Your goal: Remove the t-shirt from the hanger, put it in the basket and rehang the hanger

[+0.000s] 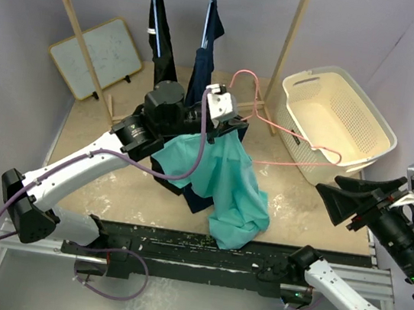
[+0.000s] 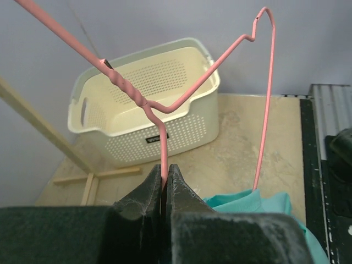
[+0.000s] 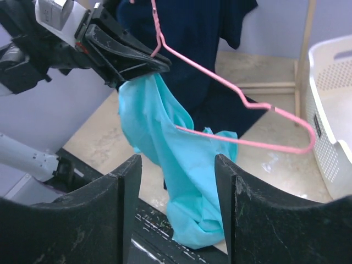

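My left tool is clenched on the thin pink wire hanger, holding it above the beige surface. The teal cloth t-shirt droops from the hanger, with one wire arm threaded into the fabric. My right tool stands released and empty, well apart. A tug could snag the collar on that wire or twist the hanger out of my narrow pinch.

A scuffed tan surface carries a cream perforated basket at right, a wooden garment rack behind and a small whiteboard rear left.
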Robot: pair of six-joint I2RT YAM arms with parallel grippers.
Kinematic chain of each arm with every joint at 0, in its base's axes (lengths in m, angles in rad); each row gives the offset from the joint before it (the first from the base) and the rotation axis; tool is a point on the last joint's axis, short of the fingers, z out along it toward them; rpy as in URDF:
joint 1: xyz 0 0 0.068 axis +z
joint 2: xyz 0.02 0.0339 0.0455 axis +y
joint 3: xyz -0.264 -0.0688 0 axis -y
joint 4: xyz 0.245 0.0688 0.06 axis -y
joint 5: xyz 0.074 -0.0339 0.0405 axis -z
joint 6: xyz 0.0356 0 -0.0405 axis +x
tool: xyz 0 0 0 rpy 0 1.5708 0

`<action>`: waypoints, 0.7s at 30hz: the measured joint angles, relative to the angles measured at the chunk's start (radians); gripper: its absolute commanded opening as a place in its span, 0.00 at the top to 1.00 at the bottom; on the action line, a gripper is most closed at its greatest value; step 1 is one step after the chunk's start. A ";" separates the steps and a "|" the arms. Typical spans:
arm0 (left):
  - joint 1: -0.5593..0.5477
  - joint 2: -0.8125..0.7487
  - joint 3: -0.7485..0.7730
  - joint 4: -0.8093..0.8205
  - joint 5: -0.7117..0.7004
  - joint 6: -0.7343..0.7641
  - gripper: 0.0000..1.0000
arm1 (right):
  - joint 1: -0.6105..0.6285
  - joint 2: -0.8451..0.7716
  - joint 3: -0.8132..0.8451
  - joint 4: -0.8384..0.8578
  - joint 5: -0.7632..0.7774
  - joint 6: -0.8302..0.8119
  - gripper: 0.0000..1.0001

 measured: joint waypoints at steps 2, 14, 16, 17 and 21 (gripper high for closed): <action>0.000 -0.002 0.014 0.000 0.074 0.003 1.00 | 0.000 0.002 0.013 0.008 -0.030 -0.013 0.41; 0.000 -0.031 0.008 -0.058 0.308 0.003 1.00 | 0.002 0.038 -0.049 0.014 -0.095 -0.064 0.43; 0.000 -0.050 -0.005 -0.057 0.319 0.003 1.00 | 0.002 0.039 -0.068 0.018 -0.108 -0.066 0.48; 0.000 -0.060 -0.011 -0.057 0.323 0.002 1.00 | 0.002 0.040 -0.081 0.017 -0.119 -0.066 0.51; 0.000 -0.077 -0.014 -0.044 0.329 -0.005 1.00 | 0.002 0.052 -0.115 0.018 -0.157 -0.070 0.59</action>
